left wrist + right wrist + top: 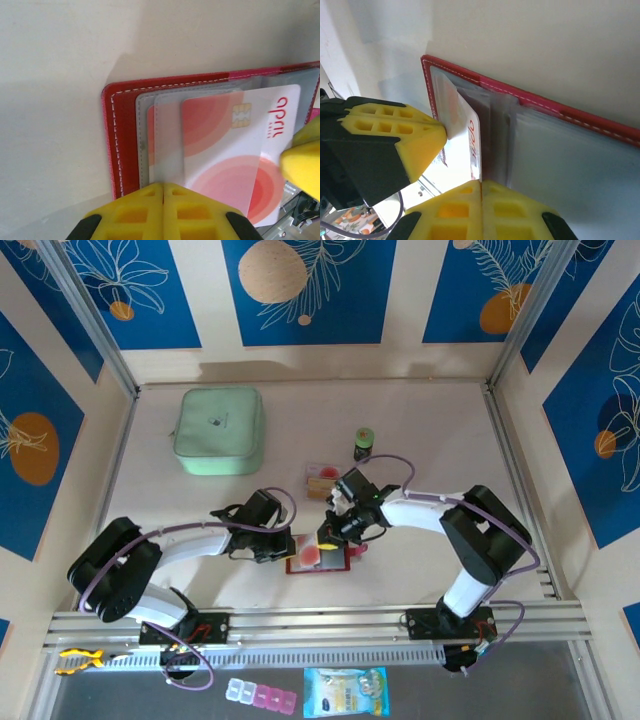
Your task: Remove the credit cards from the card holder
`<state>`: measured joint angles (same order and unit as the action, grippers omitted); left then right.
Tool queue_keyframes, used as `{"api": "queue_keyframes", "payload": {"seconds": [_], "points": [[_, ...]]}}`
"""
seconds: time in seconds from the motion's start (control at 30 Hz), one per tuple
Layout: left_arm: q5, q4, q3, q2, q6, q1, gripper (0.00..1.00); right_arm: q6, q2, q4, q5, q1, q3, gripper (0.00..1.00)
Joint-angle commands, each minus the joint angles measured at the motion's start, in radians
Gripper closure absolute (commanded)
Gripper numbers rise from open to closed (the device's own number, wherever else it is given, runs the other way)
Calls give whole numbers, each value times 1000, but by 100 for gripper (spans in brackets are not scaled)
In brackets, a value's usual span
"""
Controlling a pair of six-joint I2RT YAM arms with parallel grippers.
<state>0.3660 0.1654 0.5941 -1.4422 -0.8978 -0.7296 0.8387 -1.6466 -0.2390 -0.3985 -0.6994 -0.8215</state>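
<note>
Right wrist, right end effector (481, 184) pinching card (462, 122)

The top external camera looks steeply down from above and behind the arm bases over the whole table (420, 430). Both wrist cameras sit very close to the open card holder (318, 562) (117, 145) (545, 107), sharing its white-and-red card (270, 125) (465, 125).

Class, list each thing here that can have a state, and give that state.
card holder, open, lying flat
credit card, partly out of its clear sleeve
left gripper, shut on the card holder's sleeve edge
right gripper, shut on the credit card
green pouch, closed
</note>
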Motion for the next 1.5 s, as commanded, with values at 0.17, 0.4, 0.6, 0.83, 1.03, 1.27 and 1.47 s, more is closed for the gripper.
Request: {"api": "queue_keyframes", "payload": {"seconds": [0.17,0.4,0.6,0.83,1.03,1.27,1.47], "points": [[-22,68,4,-3,24,-5,94,-88,76,-165,67,32,0,99],[-23,80,15,3,27,-5,94,-122,124,-275,140,31,-29,99],[-23,85,17,11,25,-5,93,-121,136,-306,166,11,-53,99],[-24,87,7,32,17,-4,93,-105,100,-350,243,-50,-107,98],[-26,94,-5,56,10,-5,93,-98,61,-404,303,-94,-158,98],[-19,73,-26,68,-10,-5,92,-76,45,-399,299,-121,-177,97],[-16,58,-41,72,-20,-6,92,-47,47,-361,258,-126,-174,88]]}}
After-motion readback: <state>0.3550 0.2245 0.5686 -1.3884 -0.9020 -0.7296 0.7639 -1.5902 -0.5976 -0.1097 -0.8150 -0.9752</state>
